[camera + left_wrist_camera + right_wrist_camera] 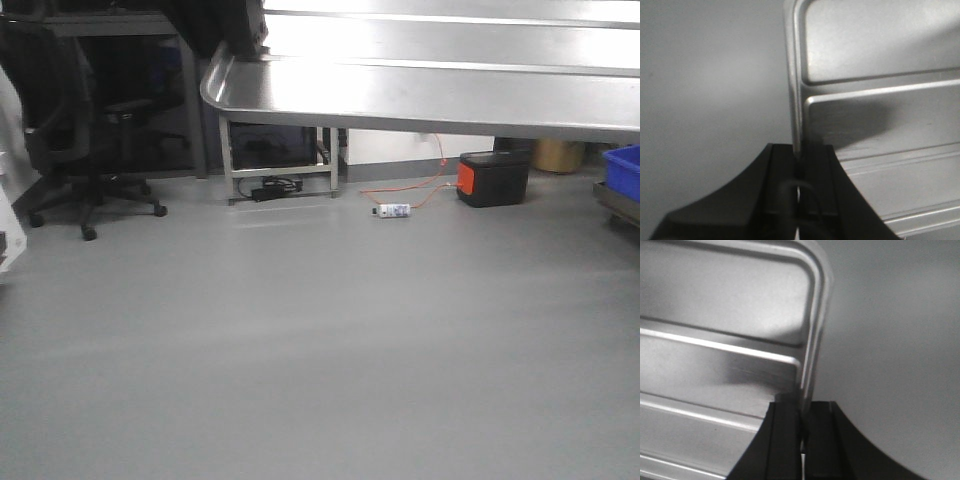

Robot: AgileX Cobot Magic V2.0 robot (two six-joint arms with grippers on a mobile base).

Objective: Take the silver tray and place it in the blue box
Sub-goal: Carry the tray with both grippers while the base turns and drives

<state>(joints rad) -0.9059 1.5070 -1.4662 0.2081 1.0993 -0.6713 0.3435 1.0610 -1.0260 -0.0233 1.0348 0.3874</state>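
In the front-facing view the silver tray (420, 95) is hanging in the air across the top of the frame, well above the grey floor (300, 340), so the grab looks done. The blue box (624, 170) is showing only as a corner at the far right edge, lower than the tray and apart from it. An office chair (70, 120), a plastic bottle (393, 210) and a black-and-orange case (493, 178) are sitting on the floor beyond.

In the left wrist view the left gripper (799, 157) is pinching the tray's rolled rim near a rounded corner, fingers closed on the metal.

In the right wrist view the right gripper (802, 407) is clamping the opposite rim the same way. Neither wrist view is showing the box, so carrying the tray over, lowering it and letting go are probably what is left.
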